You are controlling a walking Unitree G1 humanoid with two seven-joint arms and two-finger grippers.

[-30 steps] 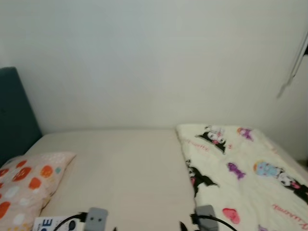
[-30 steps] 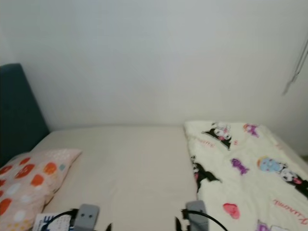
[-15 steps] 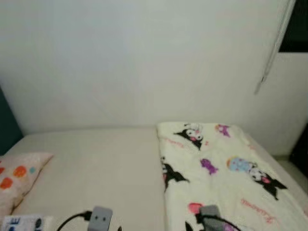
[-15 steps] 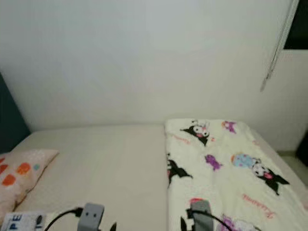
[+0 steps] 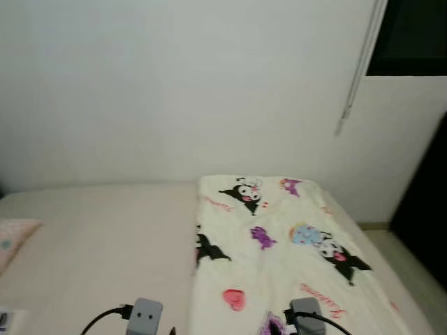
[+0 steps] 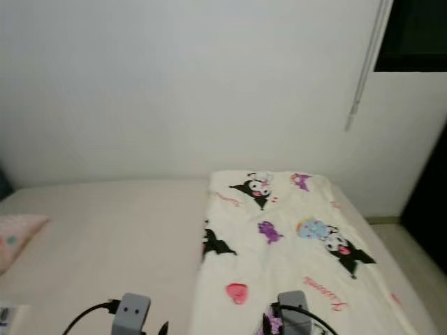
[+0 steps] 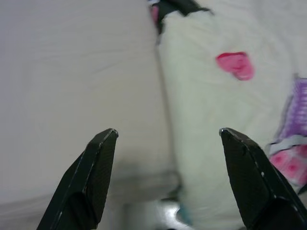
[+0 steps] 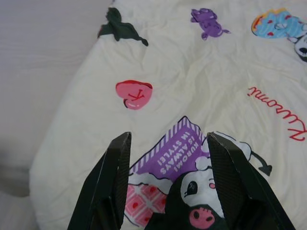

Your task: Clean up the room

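Observation:
A cream blanket [image 5: 272, 244] printed with cartoon figures covers the right half of the bed [image 5: 105, 244], whose sheet is plain beige. Both arms are held low at the bed's near edge. My left gripper [image 7: 165, 136] is open above the blanket's left border, where it meets the bare sheet. My right gripper [image 8: 165, 141] is open over the blanket, just above a purple patch with lettering [image 8: 170, 153]. Neither holds anything. A pillow [image 5: 10, 234] with coloured dots lies at the far left.
A white wall [image 5: 174, 91] runs behind the bed. A dark window [image 5: 412, 35] with a hanging cord [image 5: 356, 77] is at the upper right. A strip of floor [image 5: 412, 272] lies beside the bed on the right. A small printed box [image 6: 7, 314] rests at the bed's near left corner.
The view has swung to the right: the headboard and most of the pillow have left the picture, and the window and floor have come in. The arms stay low and open.

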